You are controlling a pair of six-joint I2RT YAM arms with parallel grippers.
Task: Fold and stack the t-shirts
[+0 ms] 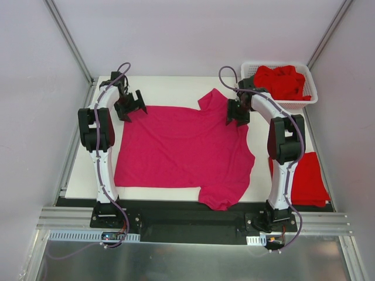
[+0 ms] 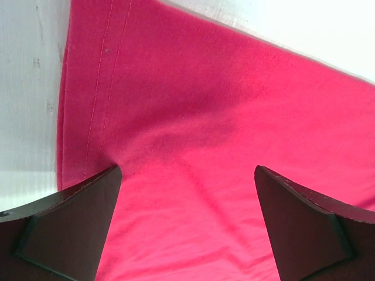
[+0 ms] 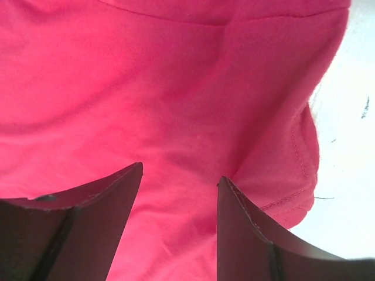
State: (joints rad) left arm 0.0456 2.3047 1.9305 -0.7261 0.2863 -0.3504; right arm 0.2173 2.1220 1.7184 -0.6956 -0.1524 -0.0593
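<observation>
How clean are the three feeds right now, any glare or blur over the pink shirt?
Top external: even light, sharp, no glare on the magenta t-shirt. Left wrist: hem stitching crisp, table washed out white at upper right. Right wrist: cloth slightly soft, table blown out at the right edge.

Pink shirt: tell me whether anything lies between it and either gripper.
Nothing visible does. The left gripper hangs open over the hemmed far-left corner of the pink shirt, and the right gripper stands open over the cloth by its far sleeve. Both wrist views show only bare pink cloth between the fingers.
</observation>
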